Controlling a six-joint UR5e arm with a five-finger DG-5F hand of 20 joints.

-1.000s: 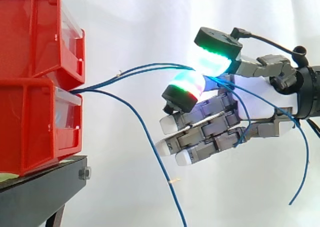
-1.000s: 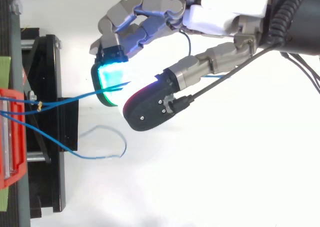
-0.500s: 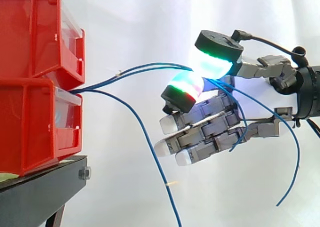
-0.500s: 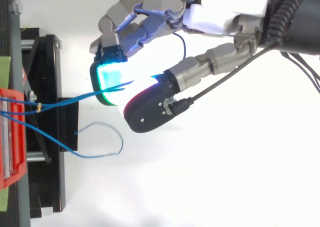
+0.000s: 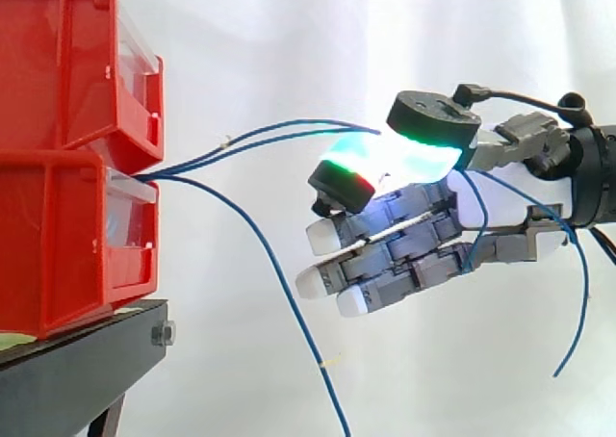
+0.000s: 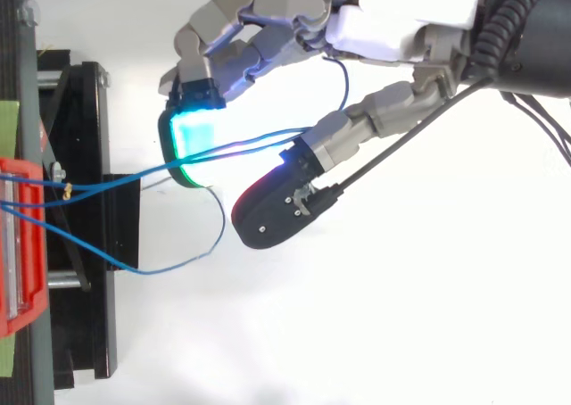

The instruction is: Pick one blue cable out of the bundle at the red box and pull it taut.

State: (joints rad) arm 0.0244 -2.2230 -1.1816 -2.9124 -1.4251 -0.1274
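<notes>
Where blue cables point(image 5: 289, 126) meet the hand point(image 5: 500, 201), red bins point(image 5: 58, 71)

A robotics test lab: a white curtain point(image 5: 289, 33) screens off the background. Red storage bins point(image 5: 58, 167) sit stacked on a black stand point(image 5: 77, 346), facing a robot hand point(image 5: 491, 201) with glowing fingertips point(image 5: 348, 172).

Two thin blue cables point(image 5: 279, 132) rise side by side, nearly straight, rightward from between the stacked red boxes point(image 5: 58, 235); a third blue cable point(image 5: 279, 264) droops slack below them.
</notes>
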